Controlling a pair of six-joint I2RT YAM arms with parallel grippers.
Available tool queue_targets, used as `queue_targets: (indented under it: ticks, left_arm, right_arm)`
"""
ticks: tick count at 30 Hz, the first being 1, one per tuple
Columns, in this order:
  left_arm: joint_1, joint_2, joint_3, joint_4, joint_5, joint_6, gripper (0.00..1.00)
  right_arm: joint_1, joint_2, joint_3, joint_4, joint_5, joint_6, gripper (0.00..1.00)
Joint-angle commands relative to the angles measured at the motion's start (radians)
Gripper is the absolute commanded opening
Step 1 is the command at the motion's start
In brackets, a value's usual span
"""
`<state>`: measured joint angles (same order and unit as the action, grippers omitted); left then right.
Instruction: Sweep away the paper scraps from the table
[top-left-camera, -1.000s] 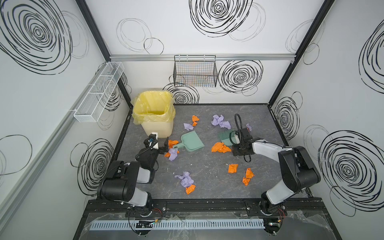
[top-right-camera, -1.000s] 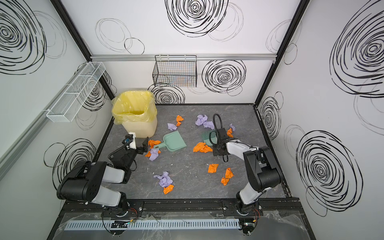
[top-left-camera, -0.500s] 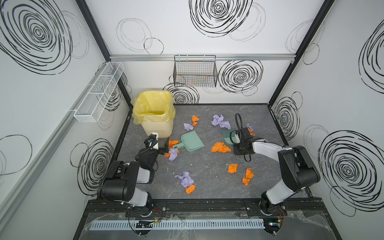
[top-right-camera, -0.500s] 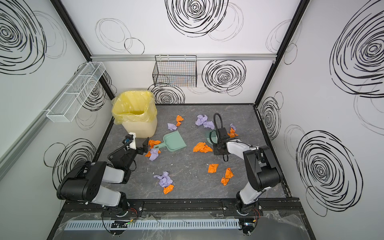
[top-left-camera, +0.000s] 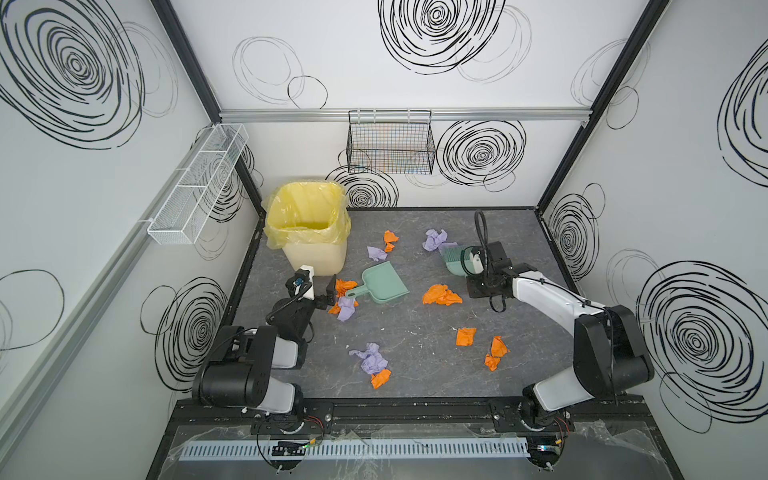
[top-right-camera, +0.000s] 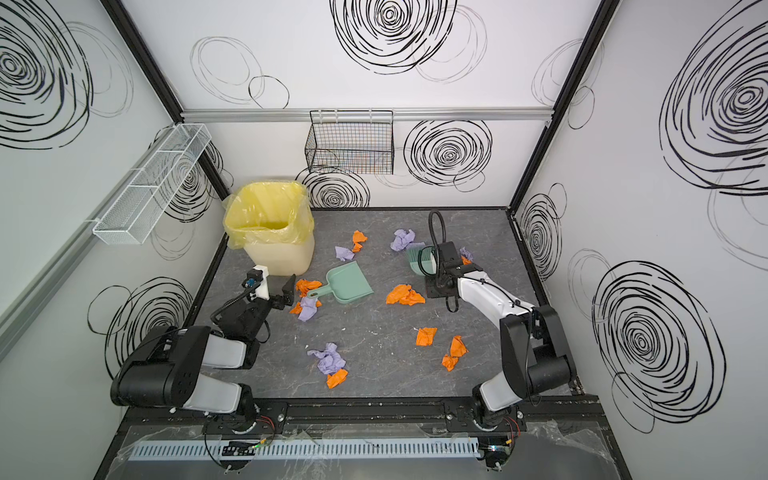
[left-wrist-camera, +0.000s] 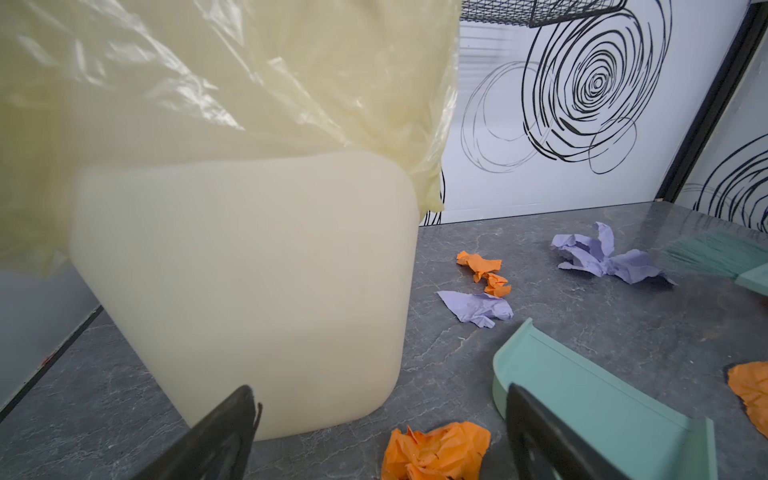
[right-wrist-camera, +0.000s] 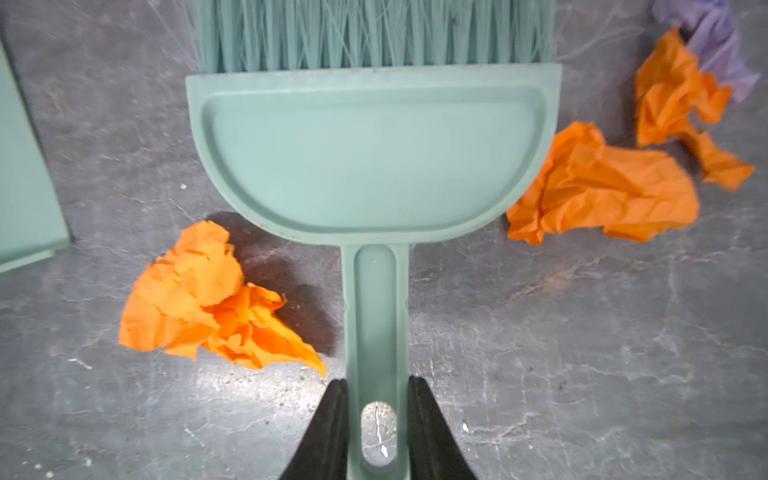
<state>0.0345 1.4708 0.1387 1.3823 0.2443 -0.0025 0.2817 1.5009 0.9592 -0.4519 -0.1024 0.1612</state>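
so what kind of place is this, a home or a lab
Likely a robot test cell, not a home: swirl-marked white walls box in a grey table, a left arm and a right arm sit at its front edge, and paper scraps, a dustpan, a brush and a bin look staged.

We read no text, label, brand or number in any view; walls (top-left-camera: 353, 50) bear only black swirls (top-left-camera: 436, 14).

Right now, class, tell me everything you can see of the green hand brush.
The hand brush is pale green plastic: a half-round back, straight bristles, a flat handle with an oval hole at its end. The right pincer clamps the handle beside the hole, holding it flat and low over the grey table, back right. Orange paper scraps flank it.
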Motion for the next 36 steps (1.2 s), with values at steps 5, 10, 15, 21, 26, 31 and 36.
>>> queue_targets:
  ticks: [5, 10, 15, 21, 26, 31, 36]
  left_arm:
    - [0.019, -0.353, 0.171, -0.421, 0.133, 0.009, 0.96]
    - [0.029, -0.480, 0.379, -0.751, 0.326, -0.027, 0.96]
    - [0.040, -0.445, 0.487, -0.888, 0.630, -0.170, 0.96]
    - [0.012, -0.284, 0.594, -0.875, 0.869, -0.388, 0.84]
    - [-0.048, -0.151, 0.659, -0.803, 0.925, -0.568, 0.79]
    - [-0.165, -0.103, 0.710, -0.786, 0.924, -0.608, 0.77]
    - [-0.268, -0.066, 0.748, -0.819, 0.903, -0.627, 0.77]
  right_arm:
    - [0.016, -0.096, 0.065, -0.099, -0.017, -0.010, 0.23]
    - [0.044, -0.136, 0.078, -0.117, -0.011, 0.009, 0.23]
    - [0.087, -0.192, 0.058, -0.100, 0.004, 0.028, 0.23]
    - [0.169, -0.296, 0.007, -0.025, 0.028, 0.042, 0.22]
    - [0.259, -0.370, -0.031, 0.046, 0.074, 0.094, 0.22]
    - [0.338, -0.412, -0.075, 0.142, 0.135, 0.158, 0.21]
    - [0.401, -0.422, -0.091, 0.214, 0.184, 0.206, 0.21]
